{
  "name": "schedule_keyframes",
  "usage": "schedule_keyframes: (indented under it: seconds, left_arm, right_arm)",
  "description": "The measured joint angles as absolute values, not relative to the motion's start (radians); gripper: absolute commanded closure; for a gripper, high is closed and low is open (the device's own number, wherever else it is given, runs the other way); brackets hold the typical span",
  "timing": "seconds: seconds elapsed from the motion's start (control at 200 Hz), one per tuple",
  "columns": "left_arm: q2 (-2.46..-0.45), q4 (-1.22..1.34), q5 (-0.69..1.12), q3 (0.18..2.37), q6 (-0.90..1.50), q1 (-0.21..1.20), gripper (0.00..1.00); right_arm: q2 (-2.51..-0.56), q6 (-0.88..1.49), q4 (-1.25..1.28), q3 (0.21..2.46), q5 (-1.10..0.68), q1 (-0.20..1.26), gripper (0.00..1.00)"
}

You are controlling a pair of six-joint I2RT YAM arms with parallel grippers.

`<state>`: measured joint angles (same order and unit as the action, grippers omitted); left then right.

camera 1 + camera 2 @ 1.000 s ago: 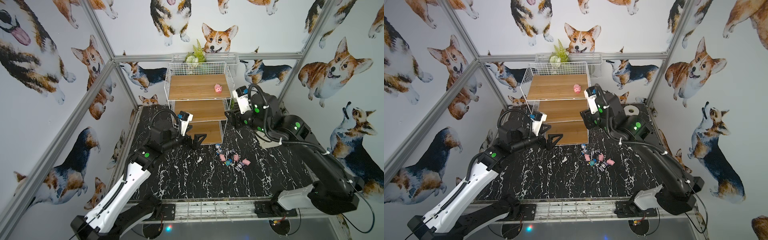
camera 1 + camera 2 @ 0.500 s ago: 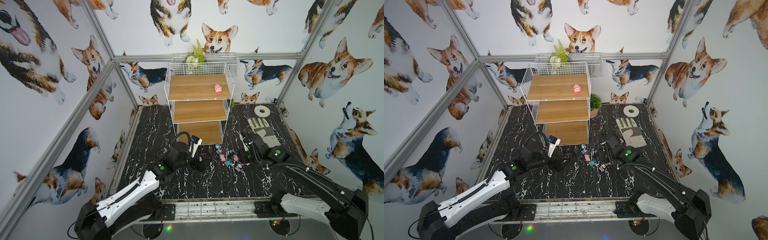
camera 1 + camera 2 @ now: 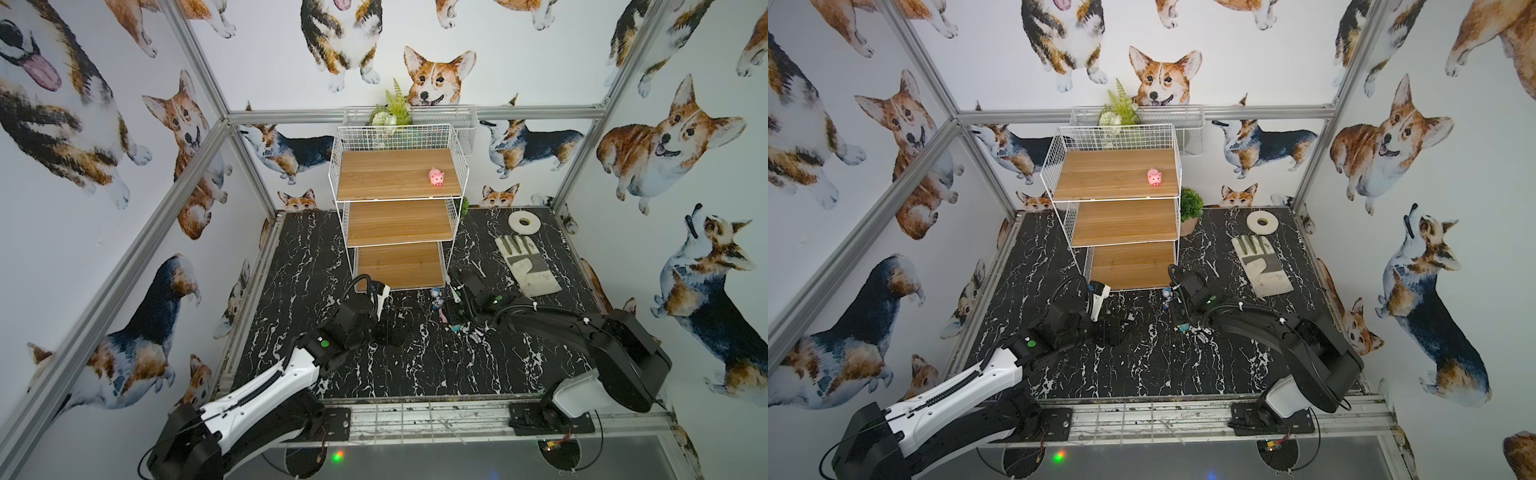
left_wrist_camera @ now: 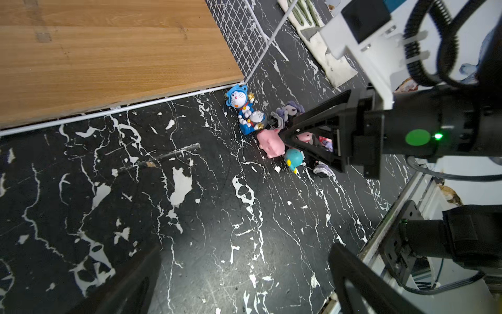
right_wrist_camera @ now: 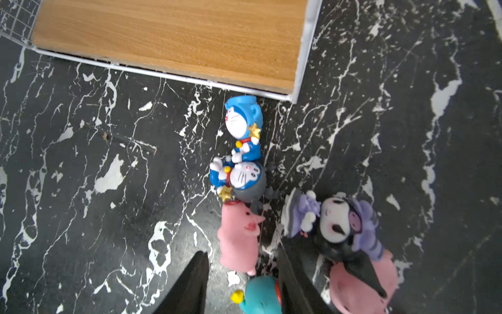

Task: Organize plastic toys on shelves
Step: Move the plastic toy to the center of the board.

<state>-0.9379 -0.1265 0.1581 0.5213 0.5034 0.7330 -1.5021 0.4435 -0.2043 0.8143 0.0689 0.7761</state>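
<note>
Progress of the sort, read outward from the right pincer (image 5: 241, 250). You are holding its jaws partly open and low over the marble floor (image 5: 108, 217), gripping nothing. They are straddling the rear of a pink pig (image 5: 239, 236) lying on its side, and a teal figure (image 5: 260, 296) is sitting deeper between the fingers, nearer the wrist. Just outside one jaw, a black-and-purple figure (image 5: 342, 225) is lying across a second pig (image 5: 361, 280). Just beyond the fingertips, two blue cat figures (image 5: 239, 176) are lying end to end, the farther one almost touching the front corner of the lowest shelf (image 5: 168, 35). That shelf is showing no toys, and neither is the middle shelf (image 3: 399, 222) above and beyond it. Farthest from the pincer, the top shelf (image 3: 386, 178) is carrying one standing pig (image 3: 436, 177), near its front edge. The left pincer (image 4: 247, 248) is hanging wide open and empty over bare floor, well to the side of the heap. By this reading you are only beginning: one toy is shelved, at least six are waiting on the floor, and others may be hiding under the arm.
</note>
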Motion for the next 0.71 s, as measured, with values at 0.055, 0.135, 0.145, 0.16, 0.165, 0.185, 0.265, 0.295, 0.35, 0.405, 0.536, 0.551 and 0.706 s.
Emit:
schedule_keyframes:
  seconds: [0.055,0.135,0.145,0.16,0.165,0.185,0.265,0.295,0.35,0.405,0.536,0.551,0.706]
  left_arm:
    - [-0.933,-0.126,0.158,0.521,0.505,0.732,0.00]
    - [-0.933,-0.126,0.159,0.521,0.508,0.729,0.00]
    - [-0.933,-0.126,0.159,0.521,0.508,0.728,0.00]
    - [-0.934,-0.126,0.159,0.521,0.509,0.727,0.00]
    - [-0.934,-0.126,0.159,0.521,0.509,0.727,0.00]
    - [-0.935,-0.126,0.159,0.522,0.509,0.727,0.00]
    - [-0.940,-0.126,0.163,0.525,0.514,0.722,0.00]
    - [-0.942,-0.126,0.167,0.526,0.517,0.720,0.00]
    - [-0.945,-0.126,0.171,0.529,0.522,0.715,0.00]
    - [-0.945,-0.125,0.178,0.532,0.525,0.711,0.00]
    - [-0.929,-0.123,0.185,0.532,0.532,0.698,0.00]
    - [-0.926,-0.123,0.185,0.532,0.532,0.697,0.00]
    - [-0.888,-0.130,0.177,0.532,0.535,0.683,0.00]
  right_arm:
    - [-1.518,0.443,-0.187,0.811,0.054,0.776,0.56]
    - [-1.529,0.443,-0.162,0.791,0.052,0.776,0.56]
    - [-1.529,0.443,-0.158,0.786,0.052,0.776,0.56]
    - [-1.531,0.443,-0.154,0.779,0.053,0.776,0.56]
    - [-1.531,0.443,-0.154,0.779,0.053,0.776,0.56]
    - [-1.531,0.443,-0.151,0.772,0.052,0.776,0.56]
    - [-1.544,0.443,-0.139,0.752,0.052,0.777,0.58]
    - [-1.550,0.443,-0.138,0.751,0.053,0.777,0.58]
    - [-1.564,0.439,-0.128,0.751,0.057,0.785,0.58]
    - [-1.574,0.423,-0.121,0.752,0.059,0.796,0.58]
    - [-1.592,0.385,-0.107,0.762,0.084,0.826,0.64]
    - [-1.595,0.384,-0.106,0.764,0.088,0.830,0.66]
    - [-1.631,0.308,-0.106,0.801,0.174,0.880,0.69]
